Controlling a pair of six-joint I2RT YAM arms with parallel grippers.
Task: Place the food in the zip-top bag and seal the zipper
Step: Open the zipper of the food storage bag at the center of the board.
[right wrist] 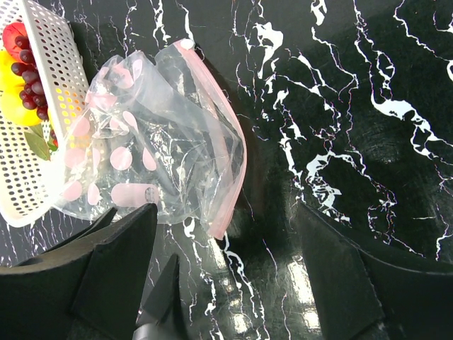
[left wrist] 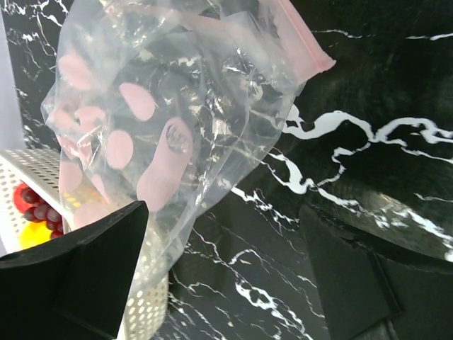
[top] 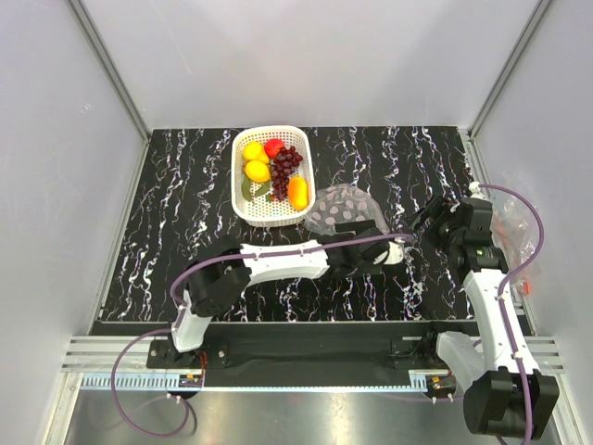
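Your left gripper (left wrist: pixel 225 248) spread wide close to the zip-top bag (left wrist: pixel 177 106); your right gripper (right wrist: pixel 226 248) spread too; food (top: pixel 271 171) in the basket (top: pixel 262 219)

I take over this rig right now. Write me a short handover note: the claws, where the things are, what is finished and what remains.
The left claw is open and empty, close to the zip-top bag but not holding it.
The right claw is open and empty, over the table beside the bag.
All the food is in the white basket. The bag lies crumpled against the basket, with nothing in it.
The zipper is on the bag's side away from the basket.
Done: nothing yet.
Left: hold the bag open, move the fruit in, press the zipper shut.
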